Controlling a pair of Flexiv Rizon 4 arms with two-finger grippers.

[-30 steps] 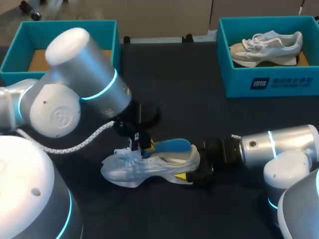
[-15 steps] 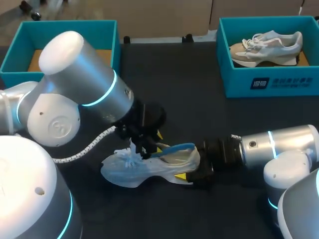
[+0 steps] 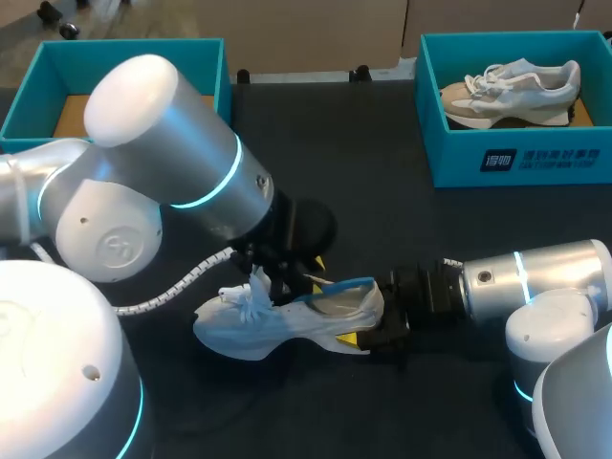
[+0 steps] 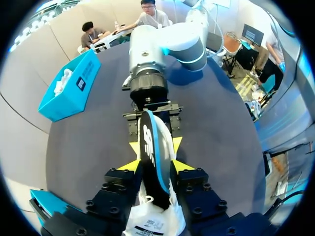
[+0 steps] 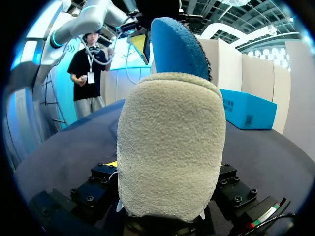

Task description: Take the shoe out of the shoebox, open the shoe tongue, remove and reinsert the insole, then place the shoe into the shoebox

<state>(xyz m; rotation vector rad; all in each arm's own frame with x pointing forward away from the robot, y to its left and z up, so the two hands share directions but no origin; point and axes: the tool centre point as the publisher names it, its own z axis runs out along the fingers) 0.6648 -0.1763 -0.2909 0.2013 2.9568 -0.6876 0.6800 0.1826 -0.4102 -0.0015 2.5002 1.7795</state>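
Observation:
A white shoe (image 3: 273, 325) stands on its sole on the black table (image 3: 382, 210), toe toward my left. Its blue insole (image 3: 337, 285) rests partly in the opening, heel end sticking out over the collar. My left gripper (image 3: 285, 279) hangs over the tongue end; in the left wrist view the insole (image 4: 153, 147) stands on edge between its open fingers (image 4: 129, 166), close on both sides. My right gripper (image 3: 368, 333) is shut on the shoe's heel (image 5: 170, 147), which sits between its fingers in the right wrist view, with the insole (image 5: 177, 46) rising behind it.
A teal shoebox (image 3: 521, 158) at the back right holds a second pale shoe (image 3: 512, 88). Another teal box (image 3: 115, 57) with a brown floor stands at the back left. My bulky left arm (image 3: 182, 172) covers the table's left middle.
My left gripper let go of the insole's front end and opened. The insole sank flatter into the shoe. The left arm shifted right. The right arm stayed still.

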